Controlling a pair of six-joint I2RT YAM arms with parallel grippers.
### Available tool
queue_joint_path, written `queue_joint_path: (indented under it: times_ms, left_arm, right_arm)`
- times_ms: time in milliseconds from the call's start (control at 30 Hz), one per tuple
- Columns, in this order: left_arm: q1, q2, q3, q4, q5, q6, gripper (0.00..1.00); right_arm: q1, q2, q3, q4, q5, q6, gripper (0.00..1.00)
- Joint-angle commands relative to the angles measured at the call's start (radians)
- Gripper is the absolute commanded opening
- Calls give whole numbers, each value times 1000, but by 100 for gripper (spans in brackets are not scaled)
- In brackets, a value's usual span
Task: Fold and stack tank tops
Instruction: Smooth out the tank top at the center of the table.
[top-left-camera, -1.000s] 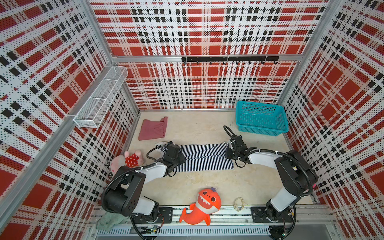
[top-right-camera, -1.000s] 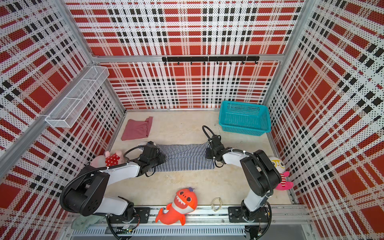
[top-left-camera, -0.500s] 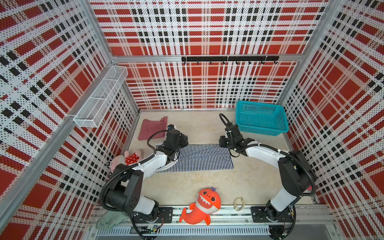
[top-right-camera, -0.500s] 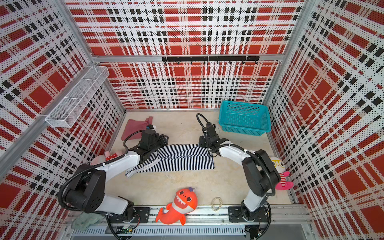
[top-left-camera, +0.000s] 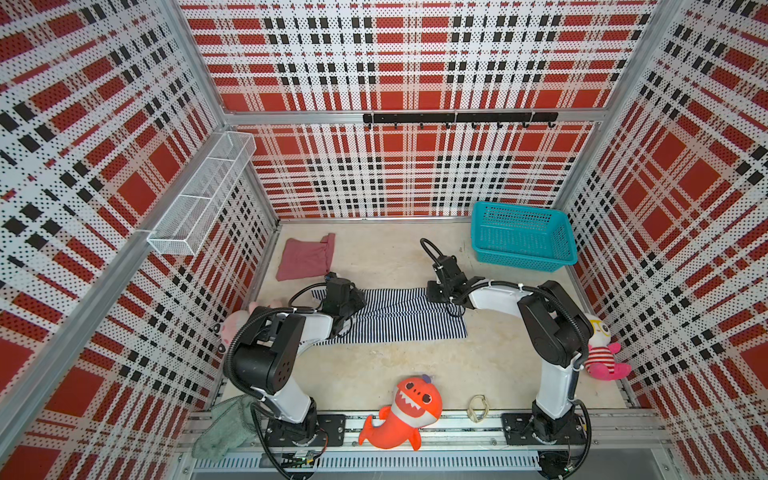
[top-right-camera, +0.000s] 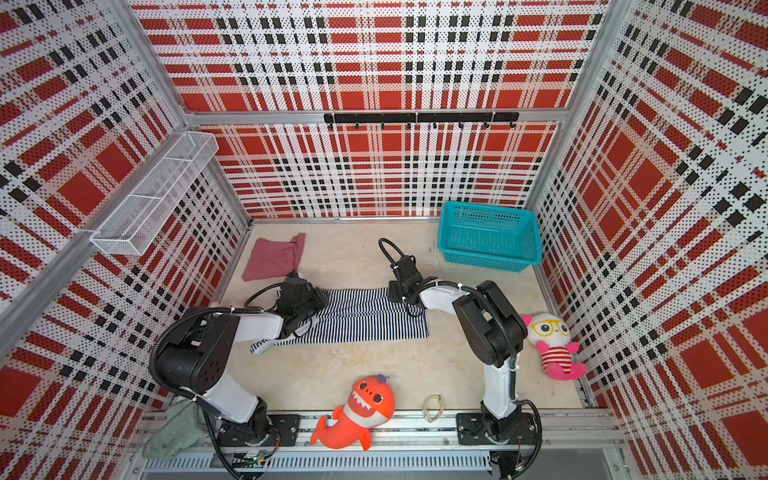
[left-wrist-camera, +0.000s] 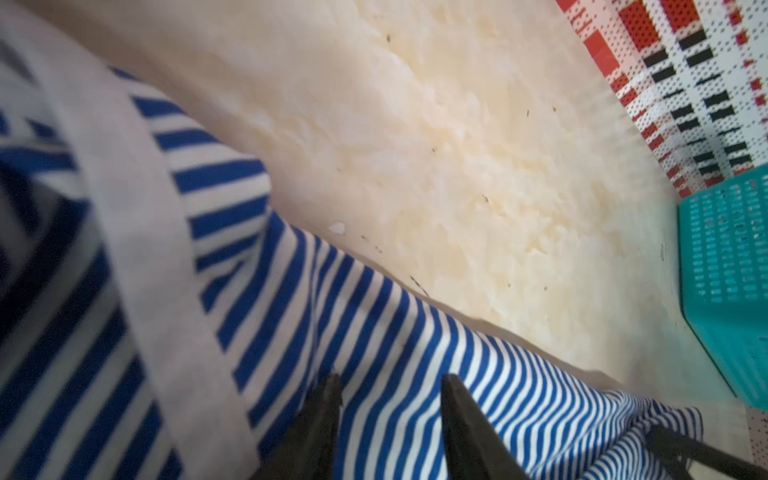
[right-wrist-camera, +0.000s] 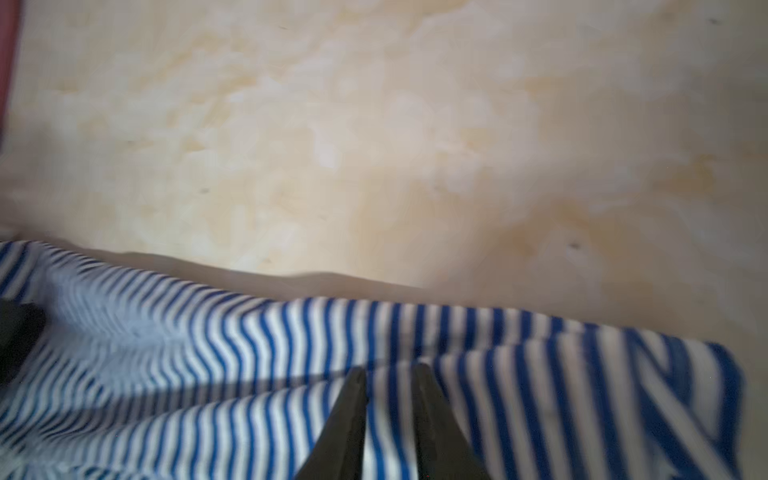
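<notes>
In a top view the striped tank top (top-left-camera: 390, 320) lies spread across the middle of the table (top-left-camera: 395, 374), with the left end effector (top-left-camera: 353, 297) down on its far left corner and the right end effector (top-left-camera: 436, 293) down on its far right corner. The rose tank top (top-left-camera: 305, 257) lies flat by the left wall, just beyond the left arm, and a teal basket (top-left-camera: 523, 237) stands in the far right corner. Along the near edge sit an orange shark plush (top-left-camera: 405, 411), a loop of band (top-left-camera: 478, 409) and a grey-green towel (top-left-camera: 224, 428), while a plush in glasses (top-left-camera: 602, 349) leans at the right wall.
</notes>
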Motion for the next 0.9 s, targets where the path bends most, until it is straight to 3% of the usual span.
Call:
queue_joint_path:
  times_ms: [0,200,333,467,667,867]
  left_arm:
    - [33,18,-39,27,-19,-18,45]
    - [48,52,-53,60,3,-21,45]
    - [44,48,-52,64,5,-25,45]
    - [37,22,-58,64,2,-26,45]
    - [34,35,-52,65,7,-26,45]
    - [48,31,-72,68,5,-25,45]
  right_arm:
    - [-62,-66,-103,-71,102,15,25]
    - [-160,-169,-235,-71,122,-2,25]
    - [-146,-243,-187,-95,107,-40,26]
    - [-65,-270,-103,-91,97,-43,26]
    - [30,-67,55,7,-1,-39,26]
    - [41,88,143,30,-33,-13,25]
